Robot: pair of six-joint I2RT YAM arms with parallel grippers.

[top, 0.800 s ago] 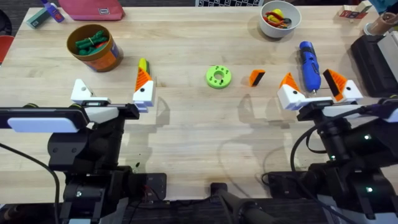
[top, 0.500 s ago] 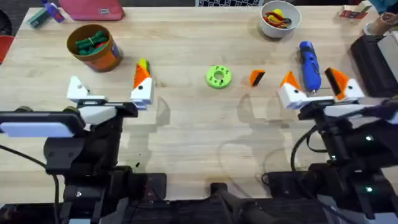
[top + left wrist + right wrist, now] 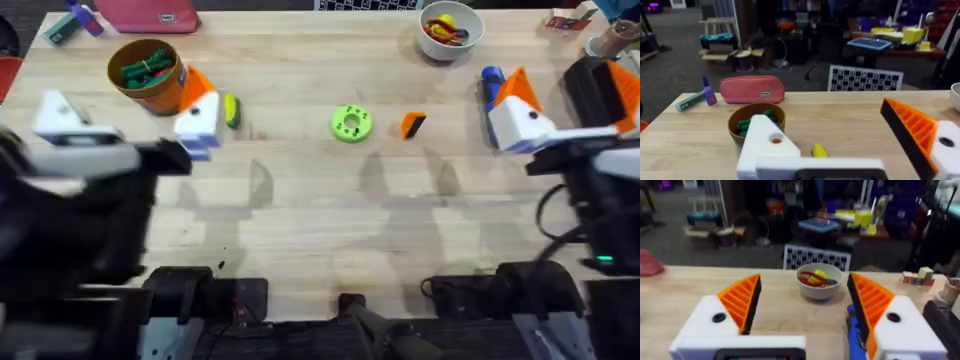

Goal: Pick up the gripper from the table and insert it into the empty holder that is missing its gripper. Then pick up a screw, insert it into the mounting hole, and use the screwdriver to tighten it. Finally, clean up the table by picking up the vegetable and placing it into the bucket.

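Observation:
The loose orange gripper (image 3: pixel 412 124) with its black end lies on the table right of centre. My left gripper (image 3: pixel 130 108) hangs open, raised beside the orange bucket (image 3: pixel 150 75); one side is the bare white holder (image 3: pixel 60 115), the other carries an orange finger (image 3: pixel 198 85). The yellow-green vegetable (image 3: pixel 232 110) lies just right of that finger. In the left wrist view the holder (image 3: pixel 767 145), bucket (image 3: pixel 756 117) and vegetable (image 3: pixel 819 150) are close ahead. My right gripper (image 3: pixel 567 88) is open and empty above the blue screwdriver (image 3: pixel 489 80), which it partly hides.
A green disc with holes (image 3: pixel 351 123) sits mid-table. A white bowl (image 3: pixel 451 28) of small parts stands at the far edge, right of centre. A pink pouch (image 3: pixel 150 14) and a glue tube lie at the far left. Black equipment (image 3: pixel 600 95) borders the right edge.
Both arms have risen toward the camera. The left gripper is now high beside the bucket, the right one high over the screwdriver.

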